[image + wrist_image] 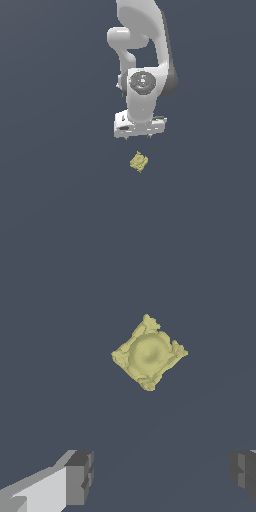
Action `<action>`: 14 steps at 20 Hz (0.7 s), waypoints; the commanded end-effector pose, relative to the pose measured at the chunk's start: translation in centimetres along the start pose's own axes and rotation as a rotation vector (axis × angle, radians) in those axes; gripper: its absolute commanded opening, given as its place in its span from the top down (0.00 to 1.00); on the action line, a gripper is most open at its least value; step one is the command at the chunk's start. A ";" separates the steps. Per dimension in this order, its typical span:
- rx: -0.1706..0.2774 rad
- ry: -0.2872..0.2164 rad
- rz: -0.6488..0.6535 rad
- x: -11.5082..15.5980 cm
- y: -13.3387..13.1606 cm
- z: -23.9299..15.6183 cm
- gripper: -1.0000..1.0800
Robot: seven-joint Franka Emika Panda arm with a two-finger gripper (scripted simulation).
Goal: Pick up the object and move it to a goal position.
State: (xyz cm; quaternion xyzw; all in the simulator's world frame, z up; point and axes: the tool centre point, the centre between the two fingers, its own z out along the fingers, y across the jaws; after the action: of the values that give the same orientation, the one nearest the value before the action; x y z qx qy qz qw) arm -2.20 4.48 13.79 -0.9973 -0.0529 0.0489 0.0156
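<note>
Tool (pixel 138 134) first: from my seat I read it as released, because the wrist view shows its two dark fingertips (pixel 80 476) spread far apart with nothing but bare surface between them. Nothing is held. On the exterior view it hangs from the white arm (pixel 145 60), pointing down at the dark grey-blue worktop (pixel 50 200).

Going left to right across the exterior view, that side of the worktop is plain. Around the middle comes the arm, reaching in from the far edge of the picture, with the pale tool body at its lower end. I can only just make out small finger stubs under the body there, too small to judge their gap from this view.

Just nearer to the camera than the tool, and roughly in line with it, lies the block (pixel 139 162). It is pale yellow, roughly square, turned so its corners point like a diamond, and it sits apart from the tool, not touching it.

In the wrist view I see the block (pixel 149 353) more clearly: a rounded dome in the middle with a rough, bumpy rim. It lies ahead of the fingertips rather than between them.
</note>
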 end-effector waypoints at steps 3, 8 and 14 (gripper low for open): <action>0.000 0.002 0.021 0.2 0.0 0.1 0.04; -0.001 0.009 0.077 0.8 0.1 0.4 0.04; -0.001 0.023 0.187 2.0 0.1 1.0 0.04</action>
State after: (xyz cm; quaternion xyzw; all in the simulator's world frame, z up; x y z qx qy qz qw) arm -0.61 4.59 12.83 -0.9988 0.0256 0.0403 0.0117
